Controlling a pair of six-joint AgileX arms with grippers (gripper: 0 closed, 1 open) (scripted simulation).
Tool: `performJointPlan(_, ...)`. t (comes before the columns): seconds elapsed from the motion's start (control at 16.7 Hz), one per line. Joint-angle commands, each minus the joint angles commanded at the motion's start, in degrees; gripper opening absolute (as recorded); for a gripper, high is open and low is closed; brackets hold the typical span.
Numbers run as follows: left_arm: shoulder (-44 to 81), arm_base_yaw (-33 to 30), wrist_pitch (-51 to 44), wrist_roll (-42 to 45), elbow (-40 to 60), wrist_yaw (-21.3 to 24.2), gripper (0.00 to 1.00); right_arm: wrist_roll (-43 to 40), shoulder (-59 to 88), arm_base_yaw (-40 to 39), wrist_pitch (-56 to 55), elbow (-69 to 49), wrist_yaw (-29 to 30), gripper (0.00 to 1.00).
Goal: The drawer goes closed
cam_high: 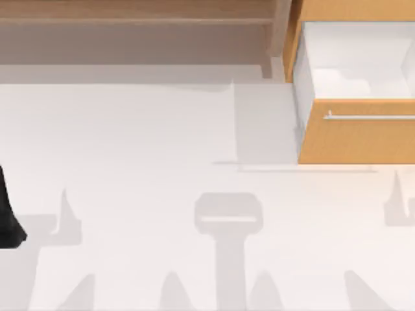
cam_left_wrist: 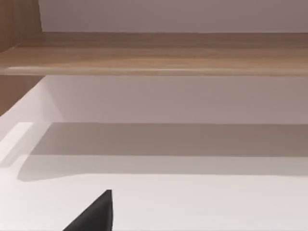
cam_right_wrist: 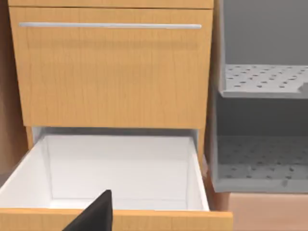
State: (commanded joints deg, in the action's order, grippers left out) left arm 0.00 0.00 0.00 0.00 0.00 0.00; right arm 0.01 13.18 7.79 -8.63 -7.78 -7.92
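Plainly, the drawer (cam_right_wrist: 110, 178) stands pulled open just ahead of the right tool (cam_right_wrist: 94, 214), white inside showing; I cannot tell that tool's opening. Left arm (cam_high: 8, 217) idles at the bench's (cam_high: 130, 162) left edge.

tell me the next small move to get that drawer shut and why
Probably bring the right pincer down in front of the drawer so it can press on the orange front panel. The drawer stands pulled out, its white inside exposed, and the right wrist view looks down into it from just above its front edge. The left arm sits at the table's left edge.
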Motion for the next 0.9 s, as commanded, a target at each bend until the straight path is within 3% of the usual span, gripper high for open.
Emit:
performJointPlan(0.54,0.0,0.0,0.0,0.0,0.0,0.0,1.0,0.6,40.5,19.7,-20.0,-17.9,-19.2,1.0)
performJointPlan(0.9,0.0,0.0,0.0,0.0,0.0,0.0,1.0,1.0,52.2,25.7,-26.1,-23.4,-25.0,1.0)
